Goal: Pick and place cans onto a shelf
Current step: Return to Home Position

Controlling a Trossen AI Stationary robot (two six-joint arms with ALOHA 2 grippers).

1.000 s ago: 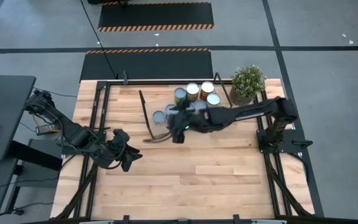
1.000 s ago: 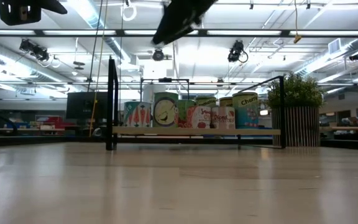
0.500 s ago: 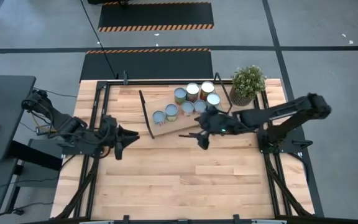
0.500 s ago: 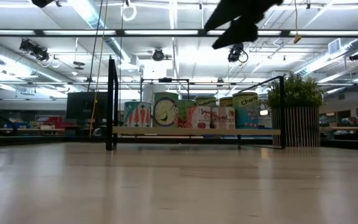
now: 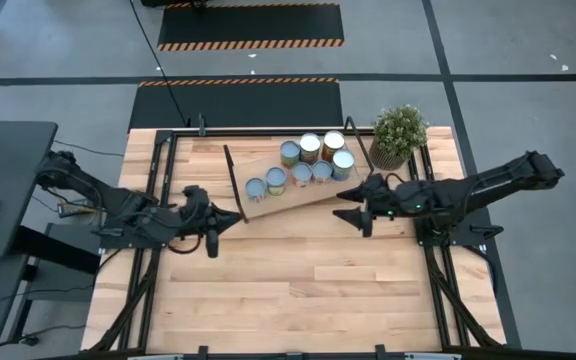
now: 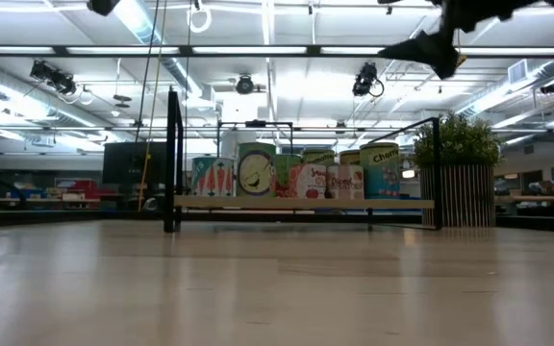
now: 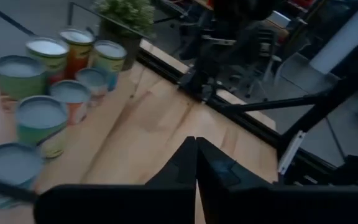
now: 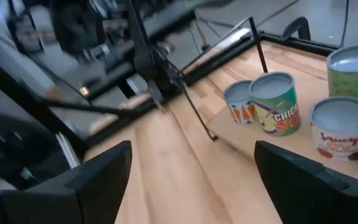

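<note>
The wrist views show it: left tool together, right tool apart.

eight cans on shelf, plant beside shelf's right end, left tool near shelf's left end, right tool near right end

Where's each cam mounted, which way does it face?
High: overhead, straight down; left gripper, right gripper, cans on shelf.
Low: tabletop level, facing the shelf front; right gripper overhead.
Left wrist: past its shut fingers toward cans, plant.
Right wrist: past its open fingers toward cans.
Shared: all four see the cans.
</note>
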